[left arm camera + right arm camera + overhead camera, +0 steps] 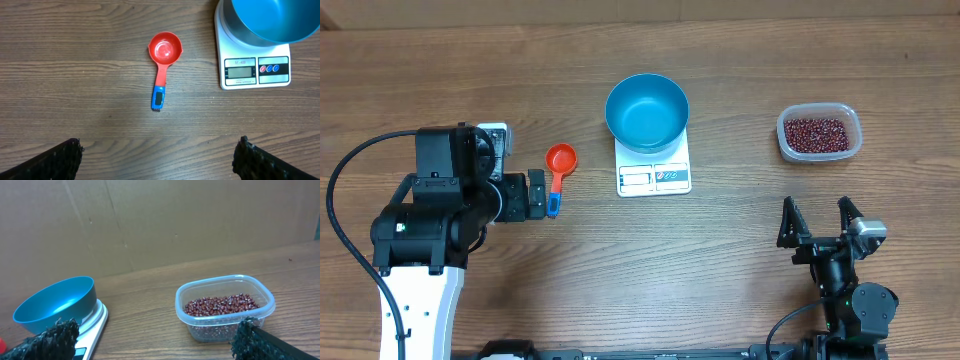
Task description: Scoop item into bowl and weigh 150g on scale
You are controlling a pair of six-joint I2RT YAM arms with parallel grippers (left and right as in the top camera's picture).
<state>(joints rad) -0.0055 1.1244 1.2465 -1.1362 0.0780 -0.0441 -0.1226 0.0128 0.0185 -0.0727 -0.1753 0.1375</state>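
The blue bowl (647,111) stands empty on the white scale (654,175) at the table's middle back. Dark red-brown beans (817,133) fill the bottom of a clear tub (783,140) at the back right. A red scoop with a blue handle tip (558,170) lies left of the scale. My left gripper (542,196) is open just left of the scoop's handle, with nothing in it. In the left wrist view the scoop (163,60) lies ahead of the wide-apart fingers. My right gripper (816,215) is open near the front right, below the tub and holding nothing. In the right wrist view the beans (220,305) and the bowl (55,305) lie ahead.
Bare wooden tabletop (740,240) lies between the two arms and in front of the scale. A brown cardboard wall (160,220) stands behind the table in the right wrist view. A black cable (345,200) loops left of the left arm.
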